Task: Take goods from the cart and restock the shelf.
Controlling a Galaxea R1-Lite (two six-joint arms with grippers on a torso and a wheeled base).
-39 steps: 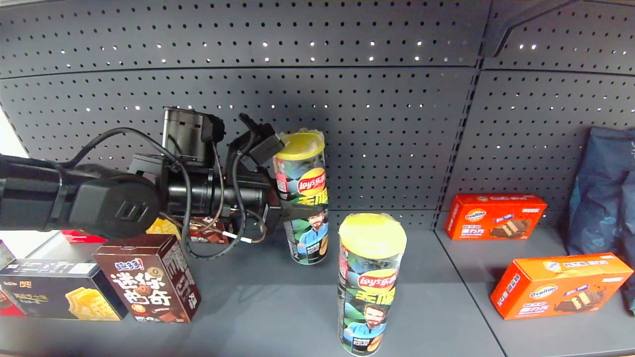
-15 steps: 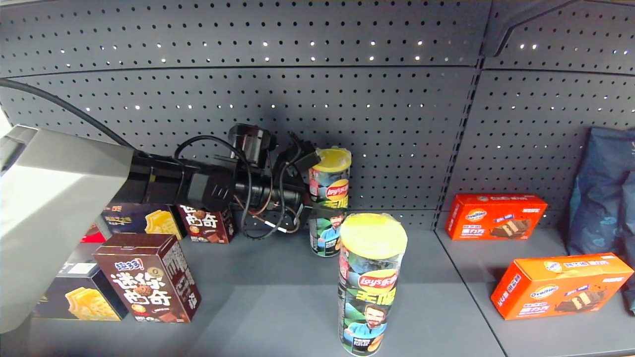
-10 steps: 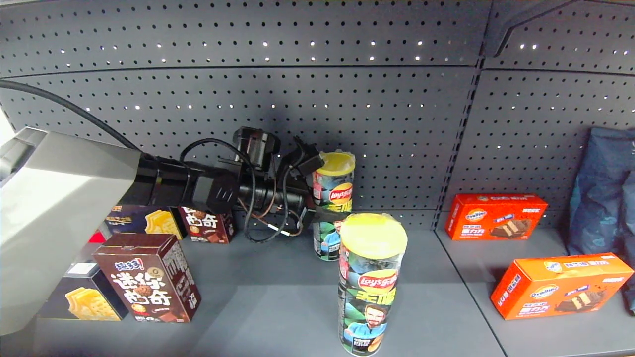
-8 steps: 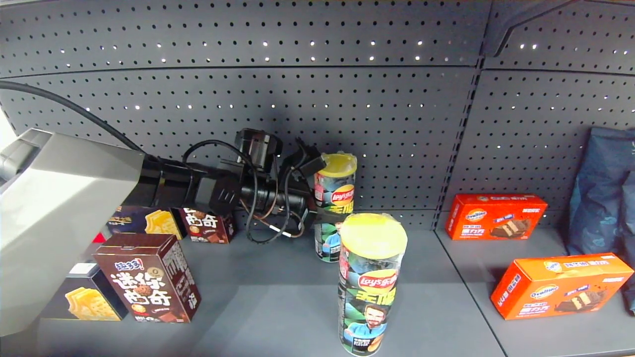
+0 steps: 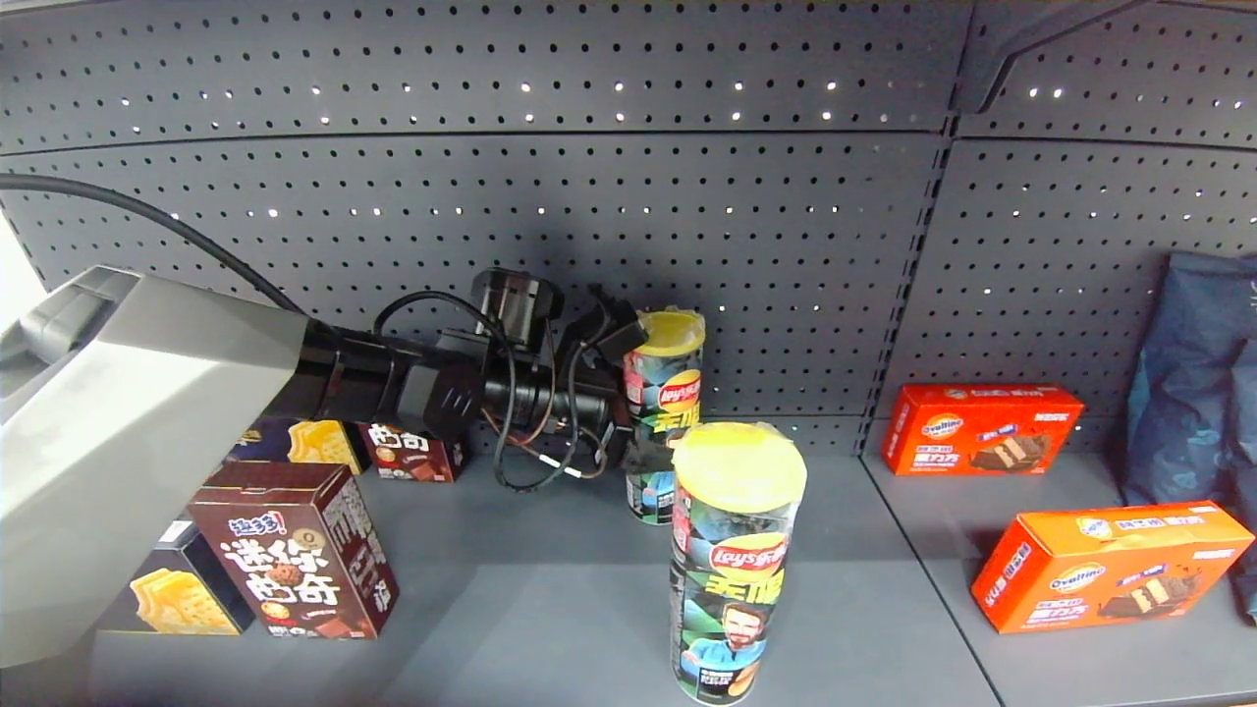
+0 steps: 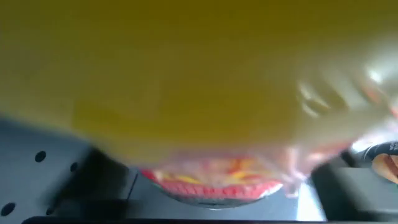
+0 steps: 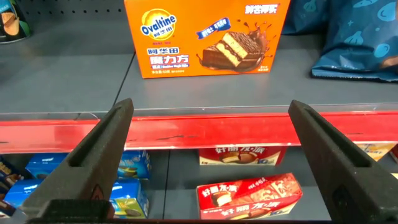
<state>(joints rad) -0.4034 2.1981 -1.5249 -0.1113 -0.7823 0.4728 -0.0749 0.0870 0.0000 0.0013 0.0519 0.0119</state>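
Item just released: one rear can [image 5: 666, 393] of crisps, yellow lid, upright, let go by my left gripper [image 5: 640, 444], whose jaws are opening round its body. In the left wrist view its yellow lid [image 6: 186, 74] sits right against the lens. Location: far back on the shelf [image 5: 550, 609], close to the pegboard [image 5: 687, 226] and directly behind the front can [image 5: 737, 560], which stands free near the shelf's front edge. The rear can's base looks level with the shelf surface, but I cannot tell whether it is fully seated. Right gripper [image 7: 211, 112]: jaws spread wide, carrying nothing, held low in front of the shelf's red edge strip [image 7: 199, 132] with an orange box [image 7: 205, 37] beyond it. Other stock: brown biscuit box [image 5: 295, 550] to the left, two orange boxes [image 5: 982, 428] [image 5: 1110, 565] in the next bay. Progress, as I judge it: one can shelved, a second at its spot and just let go. Left to do: back the arm out without knocking the front can, then fetch more from the cart. Change: 2.6 s ago this can hung higher and farther forward; since then the arm has carried it back and down, settling slightly lower over the last half second.
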